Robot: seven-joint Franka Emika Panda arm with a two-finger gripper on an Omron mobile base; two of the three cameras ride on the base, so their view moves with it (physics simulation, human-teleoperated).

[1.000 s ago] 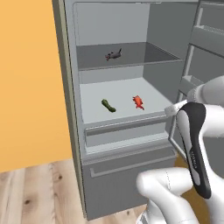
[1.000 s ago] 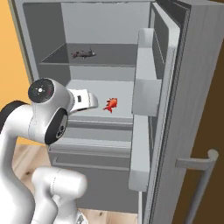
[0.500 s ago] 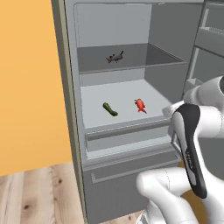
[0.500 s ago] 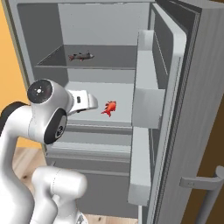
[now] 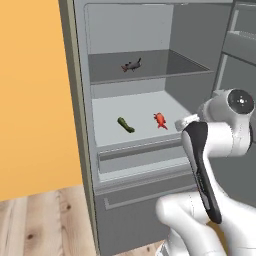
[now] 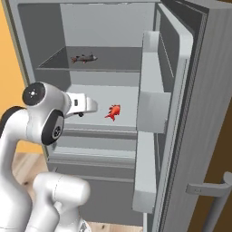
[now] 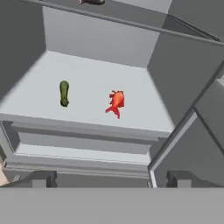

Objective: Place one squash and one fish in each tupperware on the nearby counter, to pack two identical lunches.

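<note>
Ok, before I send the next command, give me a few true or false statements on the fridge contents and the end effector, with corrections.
1. The red-orange fish lies on the lower shelf beside the green squash. True.
2. The dark grey fish lies on the same shelf as the squash. False: it lies on the shelf above.
3. The end effector is clamped on the red-orange fish. False: it is open and apart from the fish.
4. The fridge door is open. True.
5. The squash touches the red-orange fish. False: bare shelf shows between them.
</note>
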